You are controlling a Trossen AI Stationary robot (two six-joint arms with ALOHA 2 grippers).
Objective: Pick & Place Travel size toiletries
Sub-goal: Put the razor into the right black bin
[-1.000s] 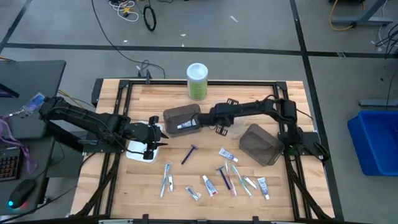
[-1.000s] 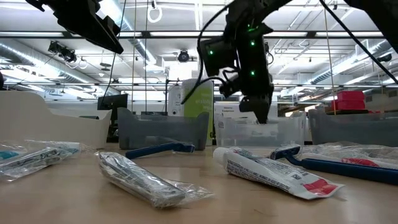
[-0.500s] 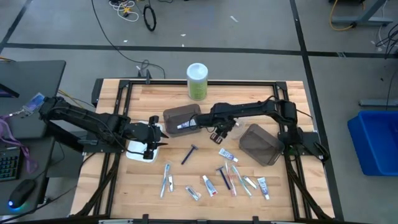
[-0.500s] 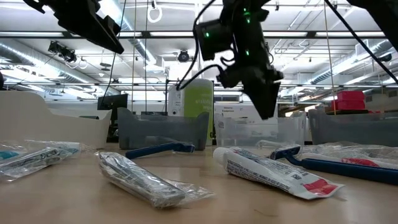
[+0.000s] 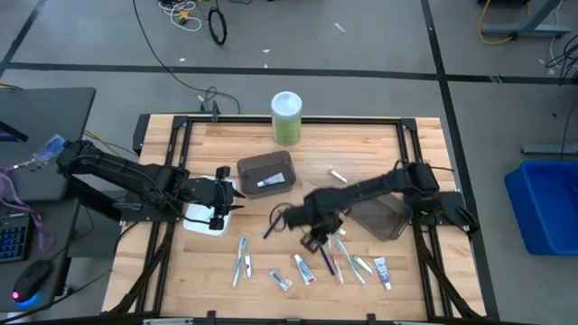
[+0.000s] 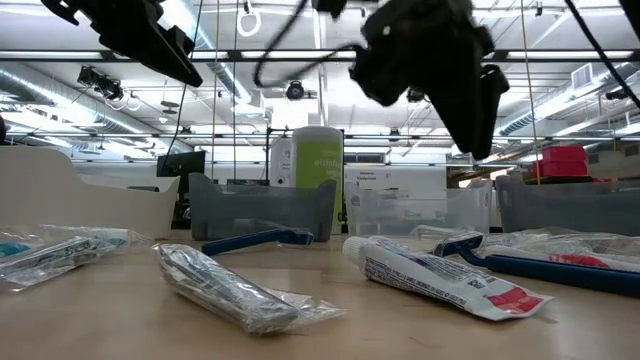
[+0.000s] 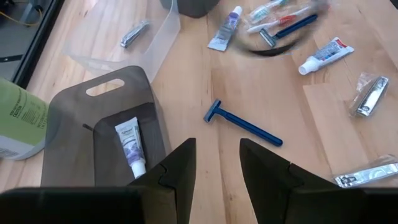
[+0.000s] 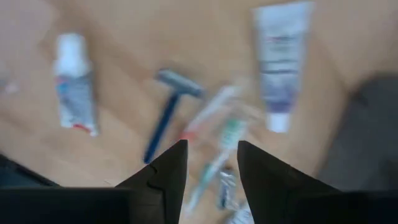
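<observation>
Over on the left, the left tool point(image 5: 219, 206) hangs above the shallow white plastic tray point(image 5: 197, 219) at the counter's point(image 5: 361, 149) left edge, its dark fingers point(image 7: 176, 171) a modest gap apart and holding nothing. Just beside it sits the dark smoky translucent tray point(image 5: 266, 171), and inside lies one small white tube with purple print point(image 7: 131, 145), flat on the floor of the tray. A tall green canister with a white lid point(image 5: 286, 117) stands upright behind that tray. On open wood between tray and scatter, a blue-handled razor point(image 5: 274, 224) lies on its own. Now the right tool point(image 5: 318, 236) hovers low over the loose travel-size toiletries point(image 5: 339, 260) near the counter's front edge, fingers point(image 8: 163, 174) parted and empty; directly beneath it lie a white tube with a blue and red label point(image 8: 74, 93), a second blue razor point(image 8: 166, 112), slim toothbrushes point(image 8: 221, 144) and another white tube point(image 8: 278, 59). Farther right, a second dark translucent tray point(image 5: 379, 209) rests near the right arm's base.
</observation>
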